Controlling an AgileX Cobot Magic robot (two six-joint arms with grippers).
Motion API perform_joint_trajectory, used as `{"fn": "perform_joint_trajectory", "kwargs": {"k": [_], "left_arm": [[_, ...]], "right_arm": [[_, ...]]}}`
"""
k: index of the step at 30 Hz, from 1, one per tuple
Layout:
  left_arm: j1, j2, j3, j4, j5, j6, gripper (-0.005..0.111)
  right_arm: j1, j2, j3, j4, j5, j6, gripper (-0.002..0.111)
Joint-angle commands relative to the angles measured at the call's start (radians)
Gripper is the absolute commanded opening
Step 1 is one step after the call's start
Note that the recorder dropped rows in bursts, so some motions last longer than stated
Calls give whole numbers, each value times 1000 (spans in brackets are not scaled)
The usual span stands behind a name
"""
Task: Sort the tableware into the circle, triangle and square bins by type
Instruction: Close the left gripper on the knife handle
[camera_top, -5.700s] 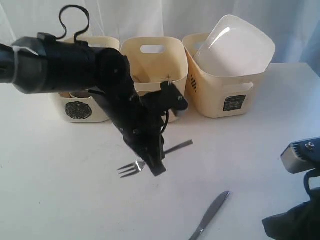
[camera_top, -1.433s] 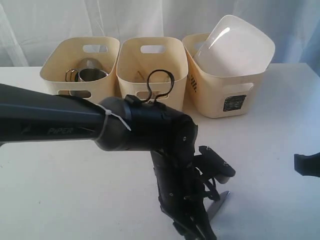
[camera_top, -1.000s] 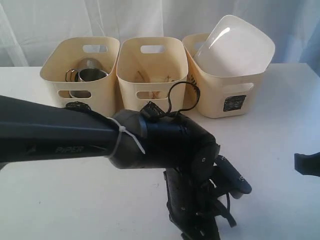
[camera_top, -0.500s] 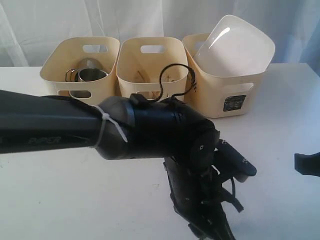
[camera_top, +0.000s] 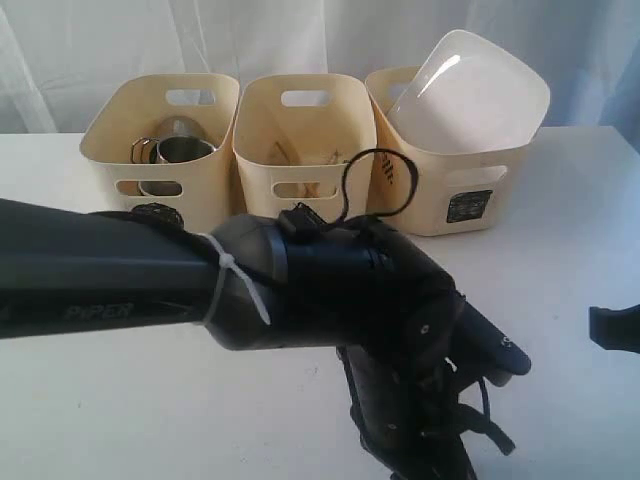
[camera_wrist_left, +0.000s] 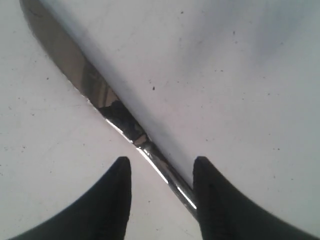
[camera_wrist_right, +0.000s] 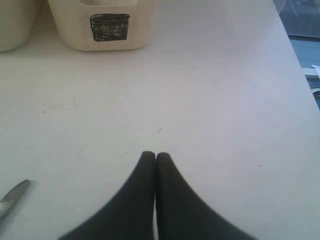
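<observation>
In the left wrist view the steel knife lies slantwise on the white table. My left gripper is open and straddles its handle, one fingertip on each side, the far one close against the handle. In the exterior view the left arm covers the knife. My right gripper is shut and empty above bare table, with the knife's tip off to one side. The three cream bins stand at the back: the left bin holds steel mugs, the middle bin chopsticks, the square-marked bin the white square plate.
The left arm's thick black link crosses the left middle of the exterior view and hides the table there. The square bin stands ahead of the right gripper. A white curtain hangs behind the bins.
The left arm has left the spot where the fork lay and come down at the front over the knife, drifting slightly right and lower in the last second. The fork is gone from the table.
</observation>
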Motion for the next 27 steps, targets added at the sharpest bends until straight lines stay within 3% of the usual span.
{"fn": "perform_joint_trajectory", "kwargs": {"k": [1, 21, 27], "left_arm": [[-39, 0, 3, 79, 12, -98, 46], [-41, 81, 3, 117, 103, -329, 45], [-37, 90, 3, 151, 166, -352, 24]], "right_arm": [[-3, -4, 5, -13, 2, 6, 0], [-3, -4, 5, -2, -6, 6, 0], [-3, -4, 5, -2, -12, 6, 0]]}}
